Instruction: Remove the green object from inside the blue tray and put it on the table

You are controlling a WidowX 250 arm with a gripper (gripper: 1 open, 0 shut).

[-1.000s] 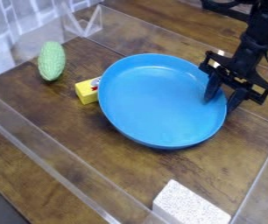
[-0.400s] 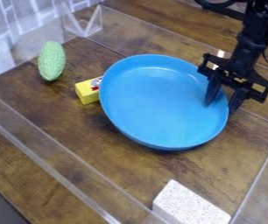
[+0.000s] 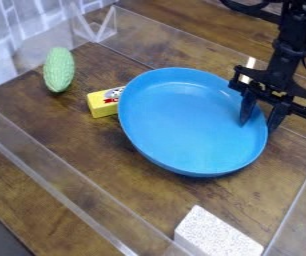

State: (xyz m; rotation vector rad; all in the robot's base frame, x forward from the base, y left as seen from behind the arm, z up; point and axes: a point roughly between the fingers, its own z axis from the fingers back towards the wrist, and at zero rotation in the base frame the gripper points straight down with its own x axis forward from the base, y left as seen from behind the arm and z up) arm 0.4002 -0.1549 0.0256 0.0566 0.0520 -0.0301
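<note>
Change: over the last second the blue tray (image 3: 196,120) slid a little toward the right of the view; its left rim, which had overlapped the yellow block (image 3: 104,100), now overlapped it less.
Gripper: the gripper (image 3: 269,112) moved right with the tray, at its right rim.
Fingers: part-open, one inside the rim and one outside; whether they pinched it I could not tell.
Green object: the green object (image 3: 58,69) lay on the bench (image 3: 62,150), well left of the tray, not in it.
Meaning: the removal looked already done; dragging the tray seemed incidental.
</note>
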